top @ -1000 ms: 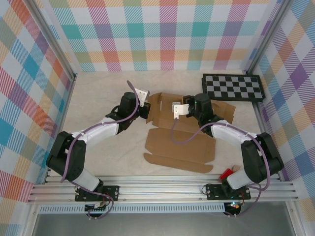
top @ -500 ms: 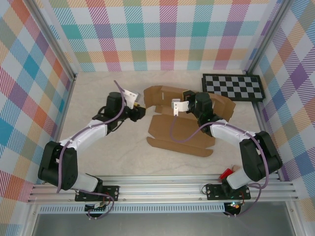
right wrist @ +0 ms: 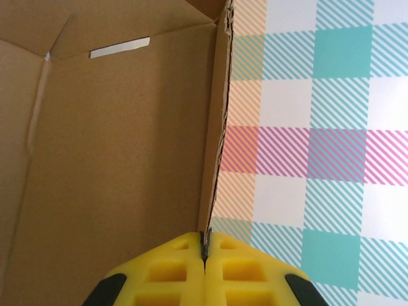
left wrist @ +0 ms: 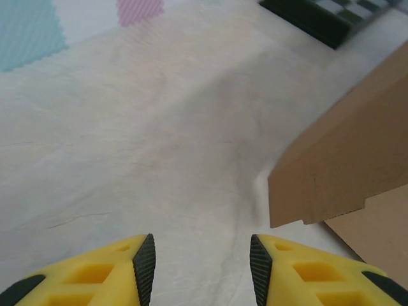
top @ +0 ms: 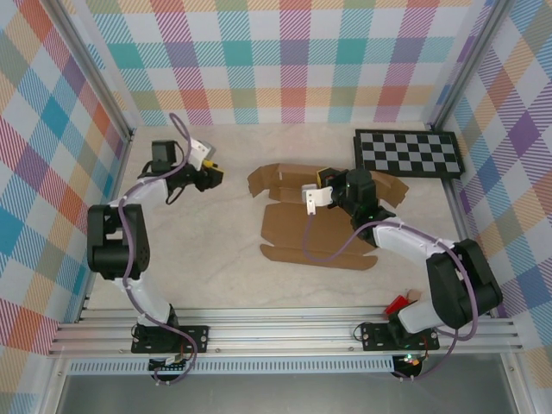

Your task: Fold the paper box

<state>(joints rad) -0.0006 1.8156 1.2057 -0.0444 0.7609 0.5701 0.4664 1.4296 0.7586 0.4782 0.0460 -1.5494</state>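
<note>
- Plaid walls around a beige surface (top: 198, 250); checkerboard (top: 410, 153) at the far right corner.
- Box (top: 310, 228) mid-surface, right of centre, partly folded: back flaps raised, front panel flat.
- Right pincer (right wrist: 205, 245) pinched tight on the edge of a raised box wall.
- Left pincer (left wrist: 201, 268) left of the box and apart from it, parted, empty, over bare cloth.
</note>
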